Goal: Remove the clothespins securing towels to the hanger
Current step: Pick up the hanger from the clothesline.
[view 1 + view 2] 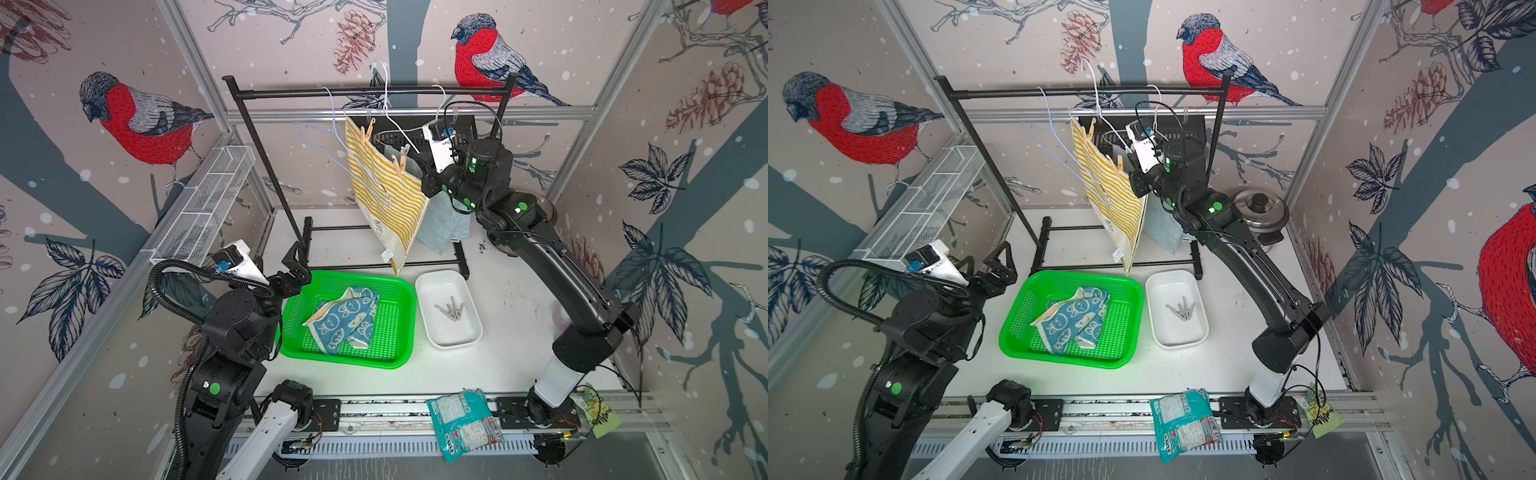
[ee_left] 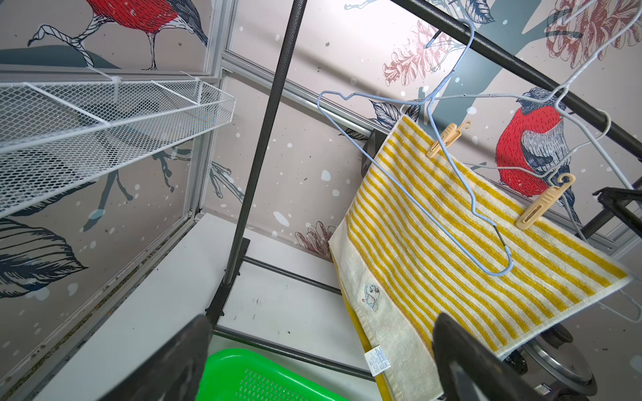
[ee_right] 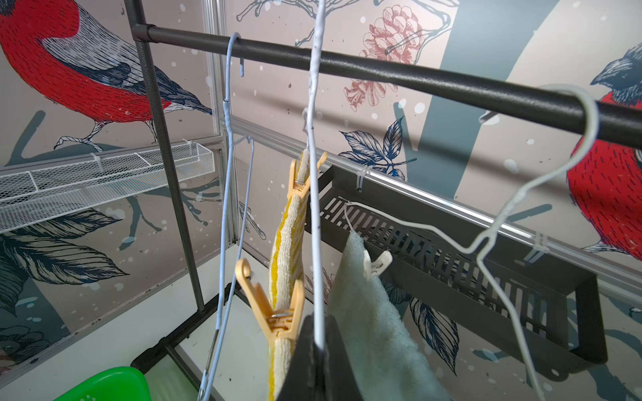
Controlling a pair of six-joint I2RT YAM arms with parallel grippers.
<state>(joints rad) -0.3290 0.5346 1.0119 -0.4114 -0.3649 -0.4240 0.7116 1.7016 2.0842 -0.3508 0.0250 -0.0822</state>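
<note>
– Right hand, in a top view: shut, up at the striped towel, twelve o'clock from the basket. Left hand gapes wide.
– Left wrist?
– Tan clothespins straddle the towel's top edge, long axes across it.
– Right wrist?
– I'm pinching the white hanger; the near clothespin points its handles toward the rail. I'd squeeze those.

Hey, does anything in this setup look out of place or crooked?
Yes. A crumpled teal snack packet lies on the front rail, and a lidded metal pot sits in the back corner; neither belongs with laundry. The empty blue hanger looks bent out of shape.
</note>
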